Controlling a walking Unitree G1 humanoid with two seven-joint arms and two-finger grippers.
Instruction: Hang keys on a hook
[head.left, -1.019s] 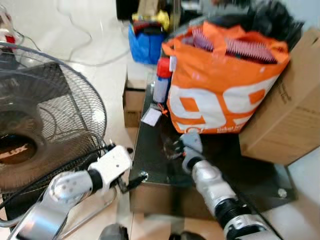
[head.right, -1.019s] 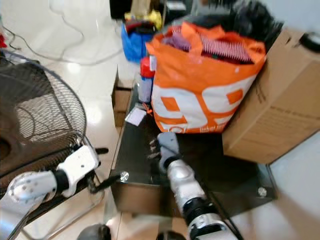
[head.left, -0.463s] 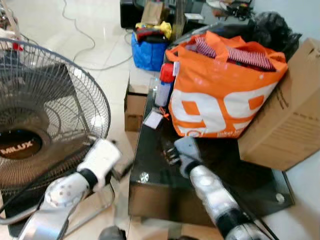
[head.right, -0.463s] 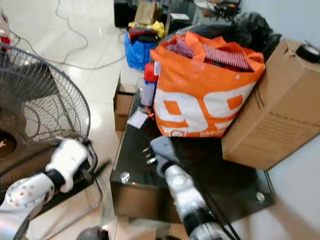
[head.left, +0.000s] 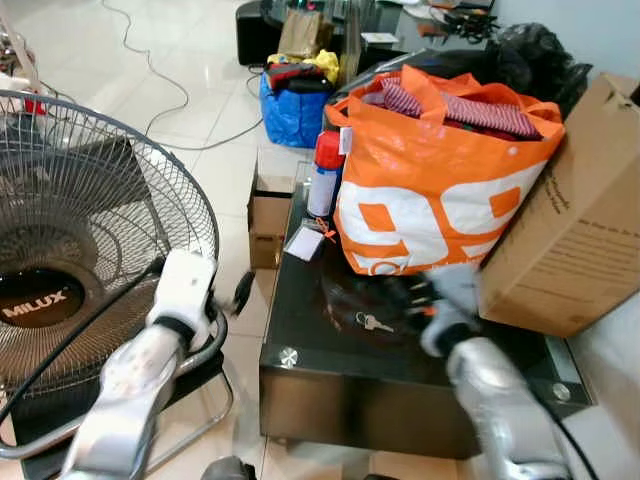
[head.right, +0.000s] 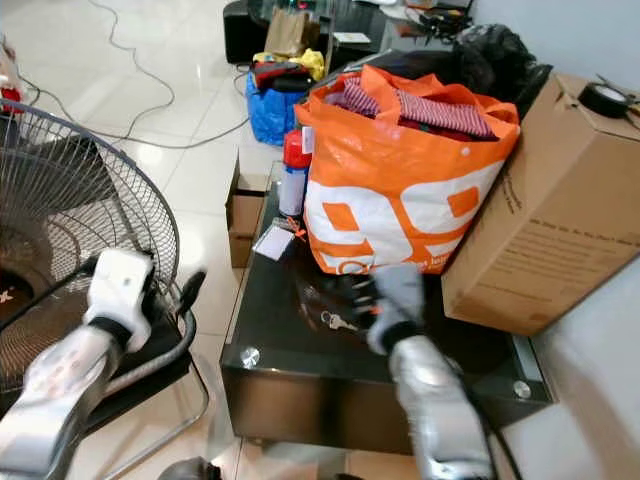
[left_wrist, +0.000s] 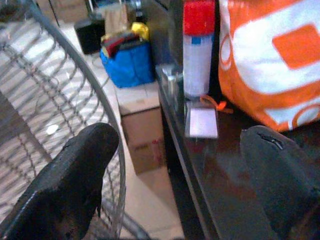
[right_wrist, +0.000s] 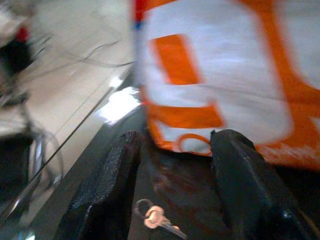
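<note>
The keys (head.left: 371, 322) lie flat on the dark glass table (head.left: 310, 345), just in front of the big orange bag (head.left: 440, 190). Nothing is holding them. The right claw (right_wrist: 175, 185) hangs low over the table near the bag, with its two black fingers (right_wrist: 107, 187) spread apart. The keys (right_wrist: 156, 218) sit on the glass between the fingers and touch neither one. From the head, the right claw (head.left: 415, 295) is blurry and sits just beside the keys, on the bag's side. The left claw (left_wrist: 180, 170) is wide open too and holds nothing. It hangs in the air by the table's left edge, next to the round wire fan (head.left: 90, 250). Between its fingers (left_wrist: 75, 185) you can see a spray can (left_wrist: 198, 47) with a red cap standing on the table, with a small white tag (left_wrist: 202, 122) lying in front of it. A brown box (head.left: 585, 220) leans against the bag on the right. A blue bag (head.left: 293, 100) and a small box (head.left: 268, 205) sit on the floor past the table.
</note>
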